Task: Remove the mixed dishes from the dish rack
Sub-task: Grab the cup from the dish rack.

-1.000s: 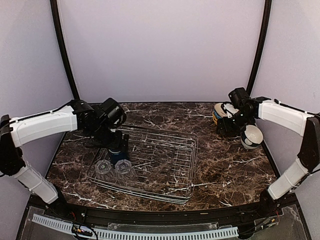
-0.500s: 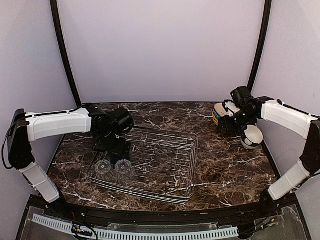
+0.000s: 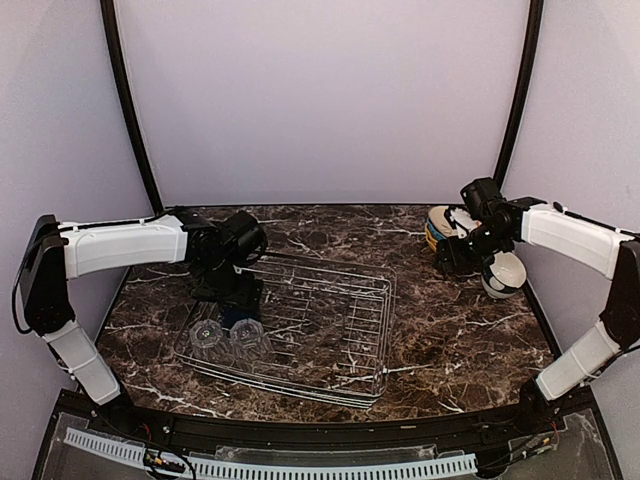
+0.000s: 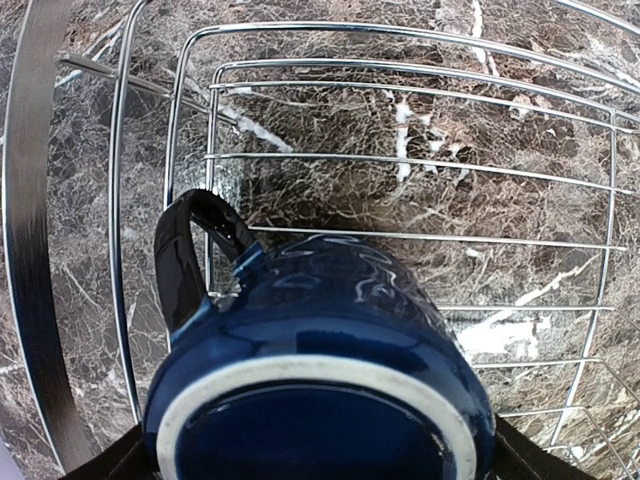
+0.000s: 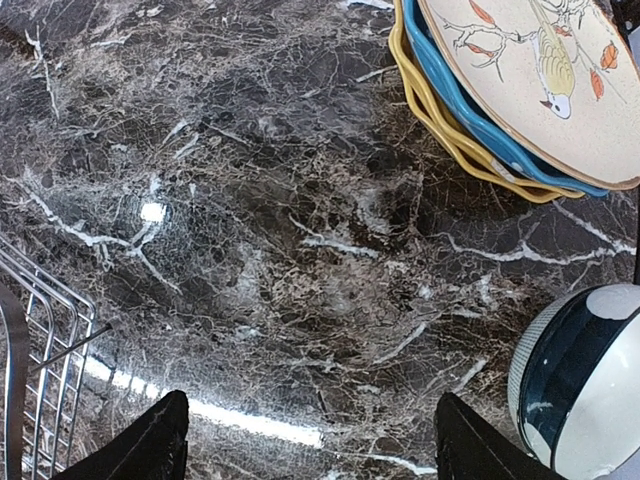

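The left end effector was down inside the dish rack, at its far left corner, with its fingers on either side of the dark blue mug. The left wrist view showed the mug lying on the wires, its base toward the camera and its handle to the left. The finger tips showed only at the bottom corners, so I could not tell whether they were pressing on the mug or just flanking it.

The right end effector hung wide and held nothing, above bare counter at the far right. It was near the cream blue-rimmed plate, which was stacked on the yellow plate, and a teal and white bowl.

The step in hand looked like the pickup of the mug. The next move probably called for a firm squeeze across the mug's body, then a straight lift over the rack's raised edge without catching the handle on the wires. Two clear glasses remained upside down at the rack's near left and had yet to be unloaded.
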You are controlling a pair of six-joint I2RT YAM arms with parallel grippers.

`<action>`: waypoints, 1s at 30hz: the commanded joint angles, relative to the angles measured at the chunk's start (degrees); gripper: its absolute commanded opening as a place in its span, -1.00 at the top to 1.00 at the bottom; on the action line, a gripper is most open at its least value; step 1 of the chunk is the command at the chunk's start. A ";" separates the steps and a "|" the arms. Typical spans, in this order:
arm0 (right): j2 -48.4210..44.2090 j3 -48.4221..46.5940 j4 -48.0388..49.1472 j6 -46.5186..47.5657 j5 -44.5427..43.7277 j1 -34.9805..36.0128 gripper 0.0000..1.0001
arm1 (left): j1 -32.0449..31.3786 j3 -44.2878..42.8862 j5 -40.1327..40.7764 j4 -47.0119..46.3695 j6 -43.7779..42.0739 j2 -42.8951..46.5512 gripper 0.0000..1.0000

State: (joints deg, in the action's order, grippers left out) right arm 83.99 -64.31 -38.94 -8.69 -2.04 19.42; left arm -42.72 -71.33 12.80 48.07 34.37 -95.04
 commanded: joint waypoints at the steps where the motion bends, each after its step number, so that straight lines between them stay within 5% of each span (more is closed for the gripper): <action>1: -0.70 0.86 1.48 -0.54 0.99 0.35 -0.64 | 0.20 -1.45 -0.84 -0.12 -1.44 0.05 -0.66; 14: -2.13 0.84 2.29 -1.74 3.24 0.77 -0.64 | 1.10 -1.52 -3.21 -3.34 -6.67 6.93 -0.18; 30: -5.42 -0.38 5.85 -7.32 13.15 2.89 -0.65 | 3.09 -5.37 -26.68 -24.16 -10.55 10.79 0.01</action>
State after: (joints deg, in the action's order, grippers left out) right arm 80.38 -63.83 -37.47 -12.84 5.17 20.91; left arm -40.07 -73.65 -6.74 35.92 24.16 -86.85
